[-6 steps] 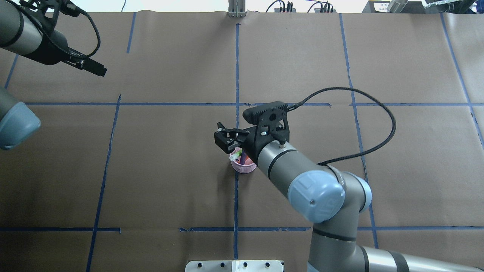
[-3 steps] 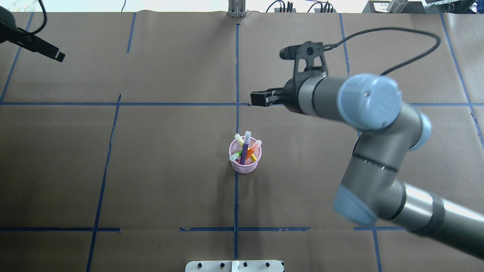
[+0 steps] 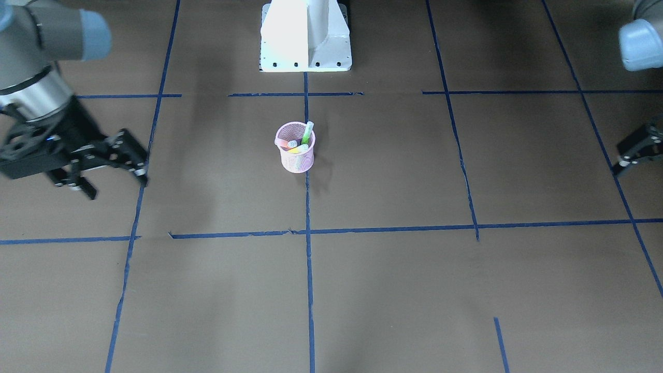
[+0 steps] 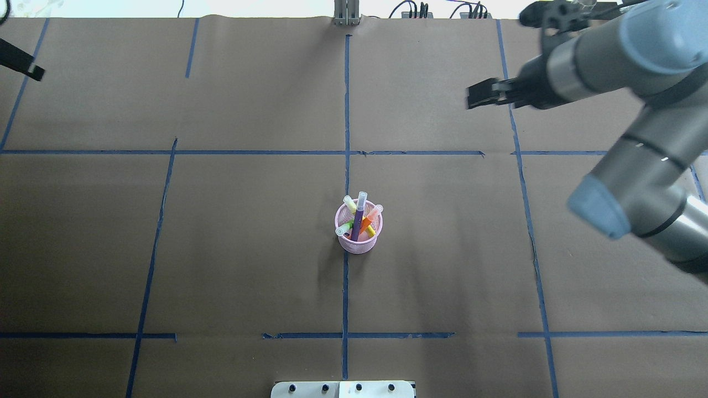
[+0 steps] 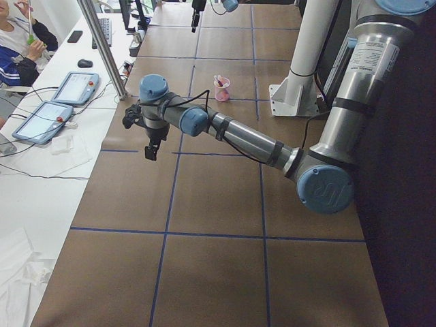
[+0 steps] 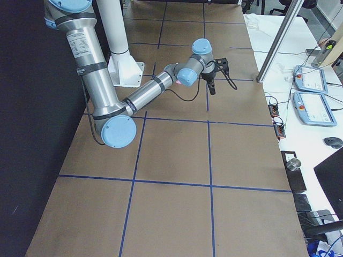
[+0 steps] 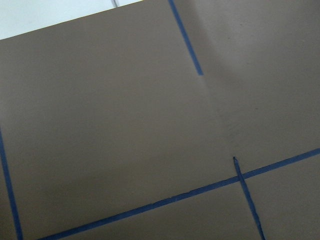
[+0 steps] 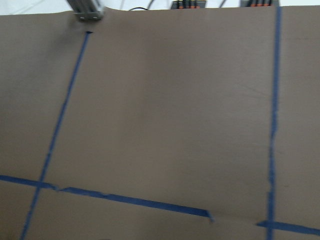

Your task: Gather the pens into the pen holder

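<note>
Logging purple pen (image 4: 358,221) in pen holder (image 4: 357,246) via overhead, not wrist cams; R gripper (image 3: 111,181) released, well apart; L gripper (image 3: 634,153): we can't tell.

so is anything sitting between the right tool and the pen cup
Nothing visible does. Only brown table with blue tape lines lies between the right tool and the pink cup. The pens already stand inside it.
</note>
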You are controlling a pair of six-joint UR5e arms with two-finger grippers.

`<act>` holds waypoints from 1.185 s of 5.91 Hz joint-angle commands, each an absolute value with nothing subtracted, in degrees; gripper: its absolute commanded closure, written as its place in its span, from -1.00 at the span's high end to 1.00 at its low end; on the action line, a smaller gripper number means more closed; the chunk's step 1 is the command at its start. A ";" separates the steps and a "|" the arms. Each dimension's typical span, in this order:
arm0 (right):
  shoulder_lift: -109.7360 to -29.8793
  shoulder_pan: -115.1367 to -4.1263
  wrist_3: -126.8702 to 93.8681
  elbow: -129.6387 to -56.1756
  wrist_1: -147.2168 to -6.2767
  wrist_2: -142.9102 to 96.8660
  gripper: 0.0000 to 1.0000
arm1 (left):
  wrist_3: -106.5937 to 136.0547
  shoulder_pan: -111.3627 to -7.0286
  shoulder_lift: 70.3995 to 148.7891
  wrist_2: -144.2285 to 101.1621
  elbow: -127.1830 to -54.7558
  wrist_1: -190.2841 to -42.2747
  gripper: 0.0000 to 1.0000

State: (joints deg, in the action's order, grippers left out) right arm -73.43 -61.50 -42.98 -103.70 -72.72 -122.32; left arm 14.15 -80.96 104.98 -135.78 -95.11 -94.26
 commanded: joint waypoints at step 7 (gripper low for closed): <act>-80.75 -94.31 -1.50 -75.58 -83.77 -139.58 1.00 | -0.88 -93.60 100.38 -137.11 -76.01 -89.30 1.00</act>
State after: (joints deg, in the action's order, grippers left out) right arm -79.18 -93.16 -2.03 -75.33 -82.87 -140.40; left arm -0.77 -93.57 101.33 -137.07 -75.26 -89.45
